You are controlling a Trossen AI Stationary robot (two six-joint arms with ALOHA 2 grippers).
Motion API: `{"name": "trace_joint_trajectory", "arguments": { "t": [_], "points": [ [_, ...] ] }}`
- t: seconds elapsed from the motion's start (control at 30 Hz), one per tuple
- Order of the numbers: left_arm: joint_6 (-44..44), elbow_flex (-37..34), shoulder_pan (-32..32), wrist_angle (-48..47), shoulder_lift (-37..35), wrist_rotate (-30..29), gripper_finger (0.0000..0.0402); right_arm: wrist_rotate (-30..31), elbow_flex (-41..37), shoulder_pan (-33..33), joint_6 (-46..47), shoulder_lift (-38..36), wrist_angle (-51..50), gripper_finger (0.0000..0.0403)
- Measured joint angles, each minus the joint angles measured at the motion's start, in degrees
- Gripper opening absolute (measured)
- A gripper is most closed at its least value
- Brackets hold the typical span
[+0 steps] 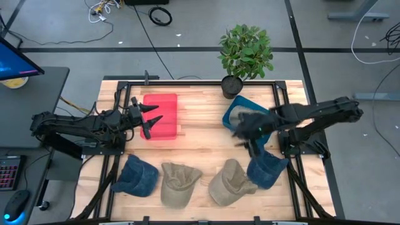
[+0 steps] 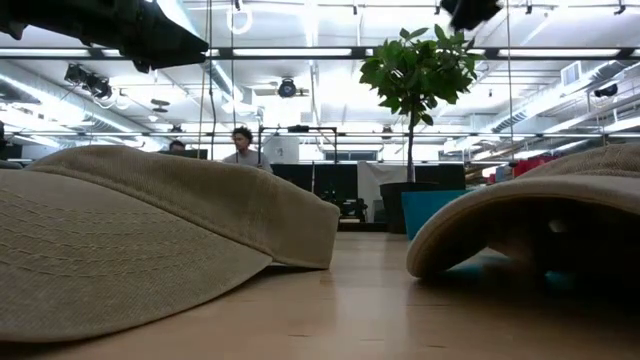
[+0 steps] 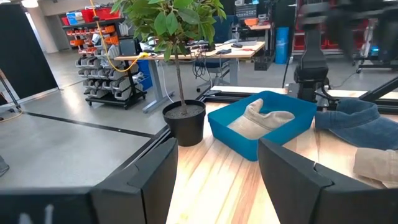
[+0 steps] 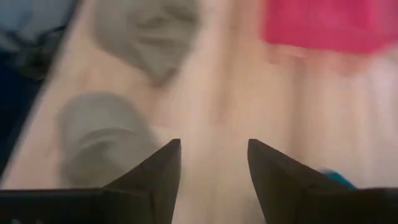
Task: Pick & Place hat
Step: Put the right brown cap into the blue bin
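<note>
Four hats lie in a row along the near edge of the table: a blue hat (image 1: 137, 175), a tan hat (image 1: 179, 182), a second tan hat (image 1: 230, 182) and another blue hat (image 1: 267, 169). One more tan hat (image 3: 261, 118) rests inside the blue bin (image 1: 236, 114). My right gripper (image 1: 245, 134) is open and empty, hovering at the blue bin's near edge; its wrist view looks down on the two tan hats (image 4: 99, 134). My left gripper (image 1: 153, 115) is open and empty above the pink bin (image 1: 164, 106).
A potted plant (image 1: 245, 53) stands at the far edge, next to the blue bin. Bare wood shows between the two bins and the row of hats. In the low view the two tan hats (image 2: 150, 240) fill the foreground. People sit in the room beyond.
</note>
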Motion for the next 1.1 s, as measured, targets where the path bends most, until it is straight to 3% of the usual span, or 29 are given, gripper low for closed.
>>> {"name": "trace_joint_trajectory", "arguments": {
  "t": [0.17, 0.37, 0.7, 0.9, 1.1],
  "points": [
    [0.0, 0.0, 0.0, -0.7, 0.0, 0.0, 0.0225, 0.0, -3.3, 8.4, 0.0, 3.5, 2.5, 0.0188],
    [0.0, 0.0, 0.0, -0.7, 0.0, 0.0, 0.0225, 0.1, -5.9, 13.5, -5.0, 12.4, 5.5, 0.0188],
    [-1.7, 0.0, 0.0, -1.1, 0.0, 0.0, 0.0225, 0.3, -5.9, 15.0, -20.5, 27.4, 11.8, 0.0188],
    [-4.9, 0.0, 0.0, -4.7, 0.0, 0.0, 0.0225, 4.9, -5.9, 15.0, -25.8, 31.1, 14.9, 0.0188],
    [-7.8, 0.0, 0.0, -7.7, 0.0, 0.0, 0.0225, 5.1, -5.8, 14.2, -27.9, 34.8, 16.4, 0.0179]
  ]
}}
